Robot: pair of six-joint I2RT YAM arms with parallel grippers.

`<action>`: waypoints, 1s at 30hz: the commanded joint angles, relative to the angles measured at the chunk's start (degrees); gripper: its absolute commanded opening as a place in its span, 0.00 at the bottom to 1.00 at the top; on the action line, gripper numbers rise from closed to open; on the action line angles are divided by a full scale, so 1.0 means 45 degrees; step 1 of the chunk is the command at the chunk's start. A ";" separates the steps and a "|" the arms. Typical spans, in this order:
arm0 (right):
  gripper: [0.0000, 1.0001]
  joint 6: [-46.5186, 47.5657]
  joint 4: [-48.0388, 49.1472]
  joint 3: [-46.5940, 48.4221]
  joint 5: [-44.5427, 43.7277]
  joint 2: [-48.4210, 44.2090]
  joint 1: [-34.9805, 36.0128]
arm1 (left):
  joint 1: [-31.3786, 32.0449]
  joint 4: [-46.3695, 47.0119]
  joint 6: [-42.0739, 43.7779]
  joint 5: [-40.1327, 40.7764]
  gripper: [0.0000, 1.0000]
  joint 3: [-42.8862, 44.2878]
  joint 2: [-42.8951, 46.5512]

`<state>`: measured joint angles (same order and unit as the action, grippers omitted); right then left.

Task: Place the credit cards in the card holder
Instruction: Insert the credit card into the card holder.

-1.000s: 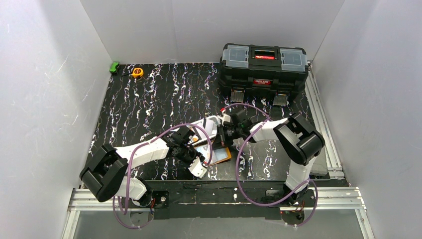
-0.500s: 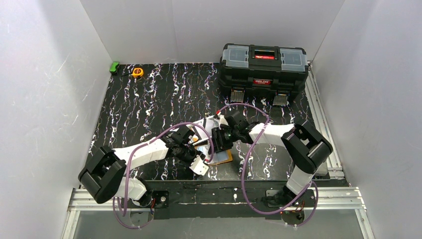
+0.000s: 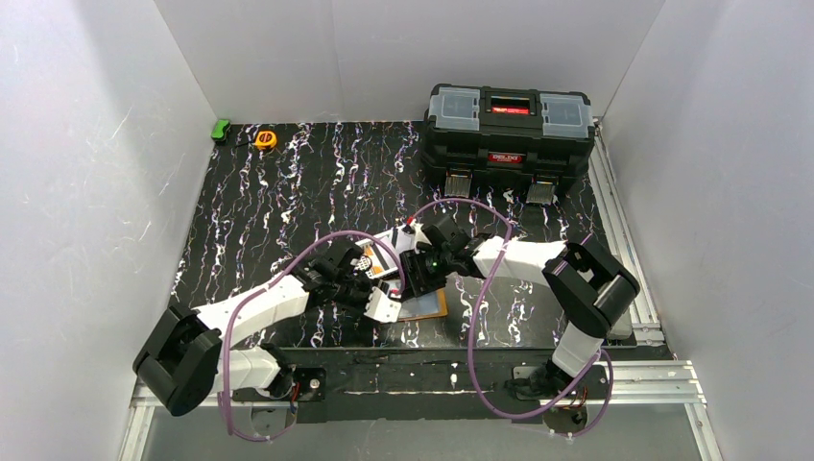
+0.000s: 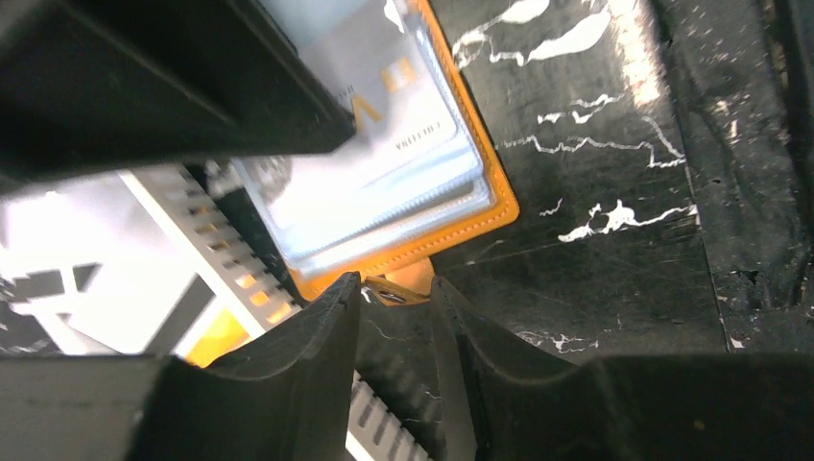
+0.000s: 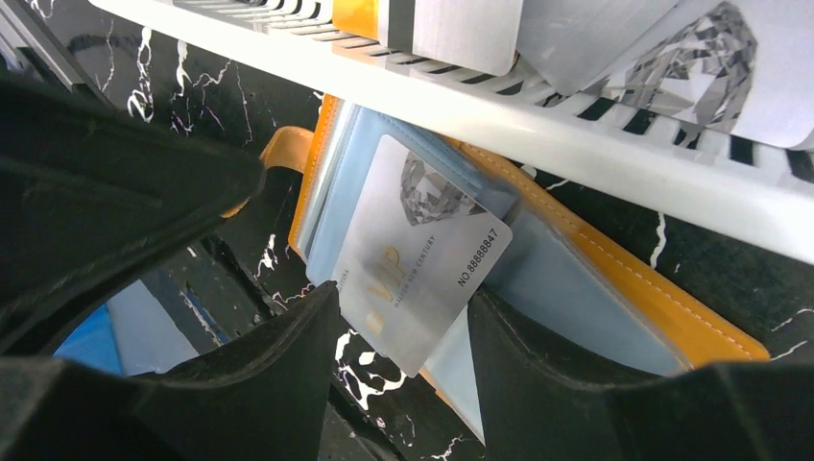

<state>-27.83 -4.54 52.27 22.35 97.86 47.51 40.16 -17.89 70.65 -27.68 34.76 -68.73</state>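
**Operator:** Which step am I in now?

**Observer:** You are in the middle of inserting one card. In the right wrist view the silver card [image 5: 408, 269] lies slanted over the clear pockets of the card holder [image 5: 691, 322], in the centre of the frame. Its upper part seems to be inside a pocket, but its lower corner sticks out toward the bottom edge. How deep it sits, I cannot tell.

**Operator:** And my grippers?

**Observer:** Your right gripper [image 5: 403, 300] has its jaws apart, one on each side of that lower corner, and it grips nothing. Your left gripper [image 4: 395, 298], at the bottom of the left wrist view, is closed on the card holder by its orange snap tab [image 4: 403, 279]. I judge that it pins the holder to the table [image 4: 614, 192].

**Operator:** What does the next move ask for?

**Observer:** I think you must push the silver card along its long side until it is fully in the pocket. Keep the left grip while you do it, otherwise the holder can slide. After that, more credit cards [image 5: 461, 34] wait in the white basket [image 5: 576, 144], along the top of the right wrist view, just beside the holder. The task looks far from finished.
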 commanded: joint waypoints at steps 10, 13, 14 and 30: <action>0.60 0.0910 -0.1078 0.1080 -0.1178 -0.0114 0.0733 | -0.0937 0.1529 -0.0578 0.0162 0.30 -0.0758 -0.1344; 0.60 0.0976 -0.1199 0.1341 -0.1189 0.0069 0.0876 | -0.0937 0.1573 -0.0604 -0.0369 0.29 -0.0579 -0.1567; 0.60 0.0998 -0.1231 0.1427 -0.1169 0.0132 0.0928 | -0.0937 0.1566 -0.0606 -0.0543 0.28 -0.0544 -0.1615; 0.65 0.1660 -0.1865 0.3011 -0.0289 0.1278 0.1491 | -0.0856 0.0561 -0.0021 -0.1548 0.22 -0.0731 -0.0766</action>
<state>-22.04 -13.54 62.63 17.87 102.76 53.08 36.05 -11.66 69.71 -30.06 31.53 -74.11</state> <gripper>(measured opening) 0.635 0.228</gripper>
